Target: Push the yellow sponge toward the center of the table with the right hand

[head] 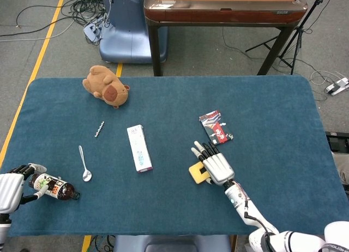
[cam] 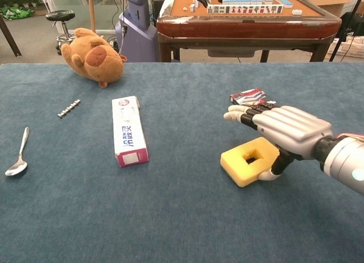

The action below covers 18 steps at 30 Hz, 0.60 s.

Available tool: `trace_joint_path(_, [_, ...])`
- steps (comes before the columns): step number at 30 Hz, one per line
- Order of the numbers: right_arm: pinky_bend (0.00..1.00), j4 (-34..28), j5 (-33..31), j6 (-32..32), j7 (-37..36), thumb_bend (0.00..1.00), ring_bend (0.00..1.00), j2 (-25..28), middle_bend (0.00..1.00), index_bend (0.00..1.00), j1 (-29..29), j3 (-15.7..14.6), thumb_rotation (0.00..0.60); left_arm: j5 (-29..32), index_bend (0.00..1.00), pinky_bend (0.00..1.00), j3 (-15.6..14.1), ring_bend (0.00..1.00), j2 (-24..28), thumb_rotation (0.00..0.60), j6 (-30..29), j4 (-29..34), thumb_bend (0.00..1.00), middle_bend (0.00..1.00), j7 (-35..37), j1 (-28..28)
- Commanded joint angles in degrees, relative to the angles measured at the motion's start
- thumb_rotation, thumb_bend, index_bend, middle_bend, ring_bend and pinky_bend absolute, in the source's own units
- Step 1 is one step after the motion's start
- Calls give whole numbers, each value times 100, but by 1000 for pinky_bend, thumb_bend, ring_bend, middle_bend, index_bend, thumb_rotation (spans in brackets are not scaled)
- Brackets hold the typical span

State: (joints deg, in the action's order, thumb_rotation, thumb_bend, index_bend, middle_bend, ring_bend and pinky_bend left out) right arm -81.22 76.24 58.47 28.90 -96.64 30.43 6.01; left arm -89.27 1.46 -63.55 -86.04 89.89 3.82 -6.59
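Observation:
The yellow sponge [head: 197,173] [cam: 246,160], square with a hole in its middle, lies on the blue table right of center, near the front. My right hand [head: 213,165] [cam: 281,128] hovers flat over its right half, fingers spread and pointing away from me; its thumb [cam: 267,173] touches the sponge's right side. It holds nothing. My left hand [head: 11,190] is at the front left corner, gripping a dark bottle [head: 53,187] sideways above the table; the chest view does not show this hand.
A long white box [head: 139,148] [cam: 128,130] lies left of the sponge. A red-and-black packet [head: 216,127] [cam: 248,97] sits just beyond my right fingertips. A spoon [head: 84,165], a small metal bit [head: 98,129] and a plush toy [head: 106,85] are on the left half.

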Motion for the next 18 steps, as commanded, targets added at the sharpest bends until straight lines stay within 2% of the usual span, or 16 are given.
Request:
trace_joint_path(1, [29,63,-107,-71,15,0,0,-62,0,6,73,65,600,-4,433,512,-1,437,1,600,-2,0,222,456,-3,1])
trace_joint_path(18, [29,269,-484,-168,-65,0,0,-254,0,6,407,368,600,-9,437,512,-5,437,14,600,-21,-3,221,456,28,20])
